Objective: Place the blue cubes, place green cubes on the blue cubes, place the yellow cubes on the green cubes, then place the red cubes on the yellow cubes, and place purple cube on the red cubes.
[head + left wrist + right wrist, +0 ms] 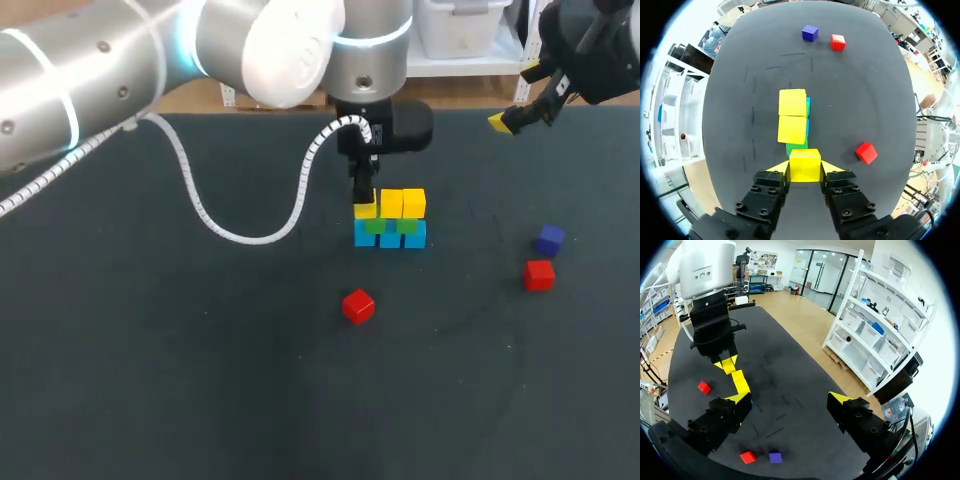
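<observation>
A row of blue cubes (390, 237) stands mid-table with green cubes (407, 227) on it and two yellow cubes (403, 203) on top. My left gripper (805, 167) is shut on a third yellow cube (805, 165) at the row's left end, over a green cube (796, 148); whether it rests there I cannot tell. One red cube (358, 306) lies in front of the stack. Another red cube (539, 274) and the purple cube (550, 239) lie at the right. My right gripper (515, 95) hangs open and empty at the far right, high above the table.
A white cable (215, 225) loops from the left arm down over the table left of the stack. The dark mat (200, 380) stretches wide at the front and left.
</observation>
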Controlling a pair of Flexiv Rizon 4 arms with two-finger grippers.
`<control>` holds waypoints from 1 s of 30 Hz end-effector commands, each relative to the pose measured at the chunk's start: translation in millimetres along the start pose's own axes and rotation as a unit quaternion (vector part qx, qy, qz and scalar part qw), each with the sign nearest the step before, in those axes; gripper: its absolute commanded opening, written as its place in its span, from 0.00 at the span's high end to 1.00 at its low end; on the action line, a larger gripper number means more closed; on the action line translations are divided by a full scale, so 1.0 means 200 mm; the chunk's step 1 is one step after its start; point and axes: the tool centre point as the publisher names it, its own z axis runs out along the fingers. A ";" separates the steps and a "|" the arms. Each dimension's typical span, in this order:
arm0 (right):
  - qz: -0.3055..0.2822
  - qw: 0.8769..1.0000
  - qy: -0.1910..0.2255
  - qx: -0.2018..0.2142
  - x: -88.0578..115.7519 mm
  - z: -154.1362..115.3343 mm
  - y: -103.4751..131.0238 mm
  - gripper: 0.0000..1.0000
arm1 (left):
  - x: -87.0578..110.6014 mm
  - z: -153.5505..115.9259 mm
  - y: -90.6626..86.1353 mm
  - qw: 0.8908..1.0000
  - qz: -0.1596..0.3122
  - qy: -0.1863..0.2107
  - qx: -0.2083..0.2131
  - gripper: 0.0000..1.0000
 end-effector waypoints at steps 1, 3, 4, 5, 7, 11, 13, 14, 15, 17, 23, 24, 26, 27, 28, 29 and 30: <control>0.001 1.000 0.001 0.004 0.00 0.00 0.01 0.00 | -0.01 0.00 0.02 1.000 -0.001 0.002 0.001 1.00; 0.001 1.000 0.001 0.004 0.00 0.00 0.01 0.00 | -0.02 0.01 0.03 1.000 -0.002 0.003 0.001 1.00; 0.001 1.000 0.001 0.004 0.00 0.00 0.01 0.00 | -0.02 0.02 0.03 1.000 -0.002 0.003 0.001 1.00; 0.001 1.000 0.001 0.004 0.00 0.00 0.01 0.00 | -0.02 0.02 0.03 1.000 -0.003 0.004 0.001 1.00; 0.001 1.000 0.001 0.004 0.00 0.00 0.01 0.00 | -0.02 0.03 0.03 1.000 -0.003 0.005 0.001 1.00; 0.001 1.000 0.001 0.004 0.00 0.00 0.01 0.00 | -0.03 0.03 0.03 1.000 -0.003 0.004 0.000 1.00; 0.001 1.000 0.001 0.004 0.00 0.00 0.01 0.00 | -0.04 0.03 0.03 1.000 -0.002 0.004 0.000 1.00; 0.001 1.000 0.001 0.004 0.00 0.00 0.01 0.00 | -0.04 0.03 0.03 1.000 -0.001 0.004 0.000 1.00; 0.001 1.000 0.001 0.004 0.00 0.00 0.01 0.00 | -0.04 0.04 0.03 1.000 0.000 0.004 0.000 1.00; 0.001 1.000 0.001 0.004 0.00 0.00 0.01 0.00 | -0.04 0.04 0.04 1.000 0.002 0.007 -0.005 1.00; 0.001 1.000 0.001 0.004 0.00 0.00 0.01 0.00 | -0.04 0.05 0.04 1.000 0.003 0.013 -0.013 1.00; 0.001 1.000 0.001 0.004 0.00 0.00 0.01 0.00 | -0.04 0.06 0.05 1.000 0.003 0.013 -0.013 1.00; 0.001 1.000 0.001 0.004 0.00 0.00 0.01 0.00 | -0.04 0.06 0.05 1.000 0.003 0.013 -0.013 1.00; 0.001 1.000 0.001 0.004 0.00 0.00 0.01 0.00 | -0.04 0.06 0.05 1.000 0.003 0.013 -0.013 1.00; 0.001 1.000 0.001 0.004 0.00 0.00 0.01 0.00 | -0.04 0.06 0.05 1.000 0.003 0.013 -0.013 1.00; 0.001 1.000 0.001 0.004 0.00 0.00 0.01 0.00 | -0.04 0.06 0.05 1.000 0.003 0.013 -0.013 1.00; 0.001 1.000 0.001 0.004 0.00 0.00 0.01 0.00 | -0.04 0.06 0.05 1.000 0.003 0.013 -0.013 1.00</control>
